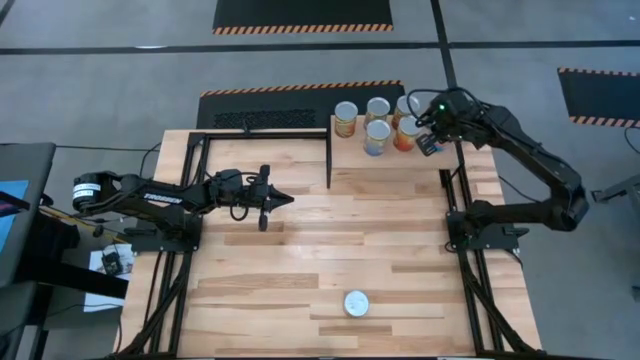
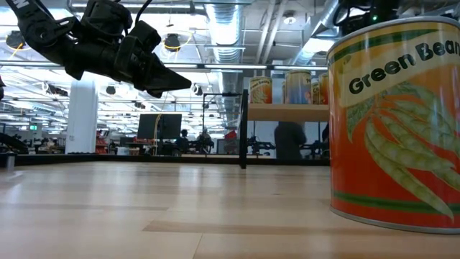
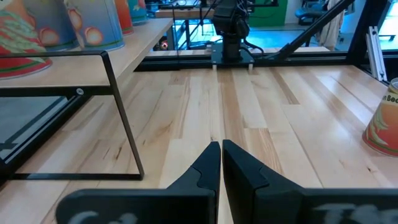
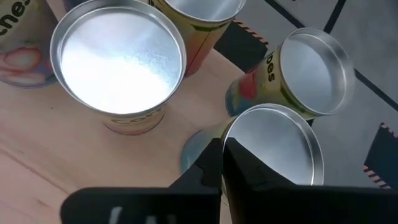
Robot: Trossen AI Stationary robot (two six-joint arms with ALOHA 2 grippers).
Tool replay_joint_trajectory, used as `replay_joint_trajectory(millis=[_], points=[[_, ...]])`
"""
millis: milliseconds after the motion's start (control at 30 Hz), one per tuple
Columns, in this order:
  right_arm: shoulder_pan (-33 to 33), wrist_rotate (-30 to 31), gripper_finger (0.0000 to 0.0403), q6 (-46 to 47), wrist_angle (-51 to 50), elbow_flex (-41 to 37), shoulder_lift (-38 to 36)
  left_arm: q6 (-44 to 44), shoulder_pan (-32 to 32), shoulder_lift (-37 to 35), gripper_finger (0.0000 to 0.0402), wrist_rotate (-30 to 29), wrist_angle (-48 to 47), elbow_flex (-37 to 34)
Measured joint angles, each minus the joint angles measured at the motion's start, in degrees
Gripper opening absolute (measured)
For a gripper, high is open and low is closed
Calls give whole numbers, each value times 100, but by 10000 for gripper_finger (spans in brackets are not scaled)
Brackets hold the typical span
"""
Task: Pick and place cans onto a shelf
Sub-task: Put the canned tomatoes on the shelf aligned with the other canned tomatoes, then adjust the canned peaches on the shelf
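Several cans (image 1: 378,135) stand upright on the pale wood shelf (image 1: 440,160) at the table's far right; they also show in the low view (image 2: 261,90). One can with a green beans label (image 1: 356,303) stands on the table near the front edge, close to the low camera (image 2: 392,122). My right gripper (image 4: 221,152) is shut above the shelf cans, its tips over the rim of one silver lid (image 4: 273,149); in the high view it (image 1: 430,143) is just right of the group. My left gripper (image 1: 285,200) is shut and empty, above the table's left middle. My right gripper's shut fingertips show from above over the near rim of one can's lid (image 4: 233,134). I cannot tell whether they touch it. The can stands upright on the shelf.
A black metal open frame (image 1: 265,135) stands at the far left beside the shelf, and its upright (image 3: 118,112) shows in the left wrist view. The right arm's base (image 1: 480,225) stands at the table's right edge. Bare plank tabletop (image 1: 330,250) lies in the middle.
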Motion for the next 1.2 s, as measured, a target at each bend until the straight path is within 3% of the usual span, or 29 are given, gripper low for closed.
replay_joint_trajectory(millis=[367,933,1200], points=[[0,248,32,-61,45,18,336,-2,1,0,9,0,-2,0],[183,321,106,-319,180,2,-65,-2,1,0,9,1,-2,0],[726,253,85,-433,568,0,-619,-2,1,0,9,0,-2,0]])
